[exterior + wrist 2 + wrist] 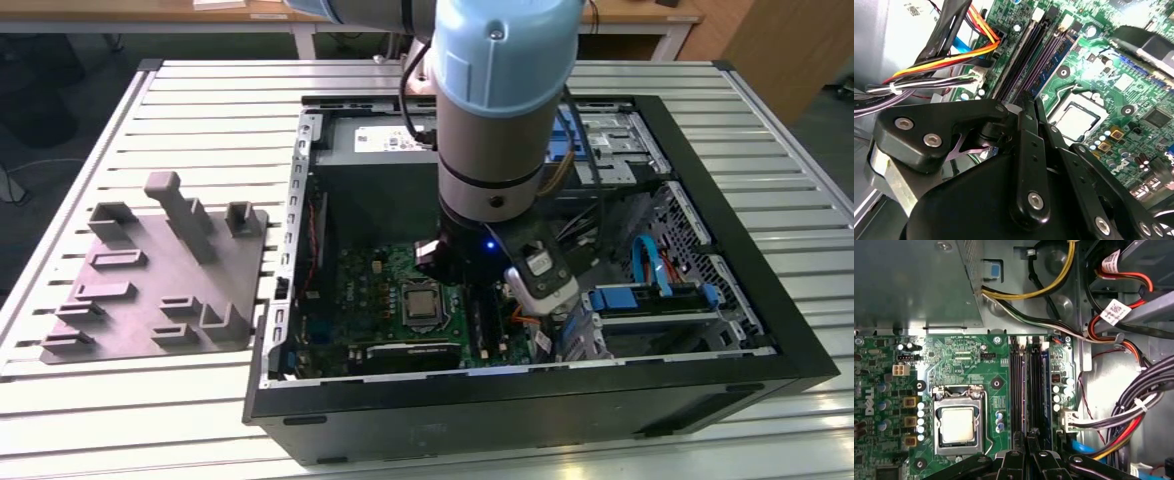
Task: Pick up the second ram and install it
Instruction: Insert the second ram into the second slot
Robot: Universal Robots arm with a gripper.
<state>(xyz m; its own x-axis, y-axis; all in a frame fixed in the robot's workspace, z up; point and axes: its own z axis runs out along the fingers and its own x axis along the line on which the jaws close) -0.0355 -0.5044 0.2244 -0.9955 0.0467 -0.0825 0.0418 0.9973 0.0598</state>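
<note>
My gripper [1027, 436] is low inside the open computer case [534, 400], over the memory slots [1016, 390] beside the processor socket [956, 422]. Its fingers are drawn together on a thin dark stick standing on edge, the second ram [1035, 390]. The stick runs from the fingertips along the slot bank, level with the slots. In the second wrist view the gripper [1033, 105] shows the same narrow pinch at the near end of the slots [1029, 50]. In the exterior view the arm's wrist [501, 190] hides the fingers and the stick.
Cable bundles [1114, 410] crowd the side of the slots away from the socket, and more of them [939, 65] pass close to the gripper body. A grey holder fixture [160, 280] stands on the slatted table at the exterior view's left. Drive bays [654, 290] fill the case's right.
</note>
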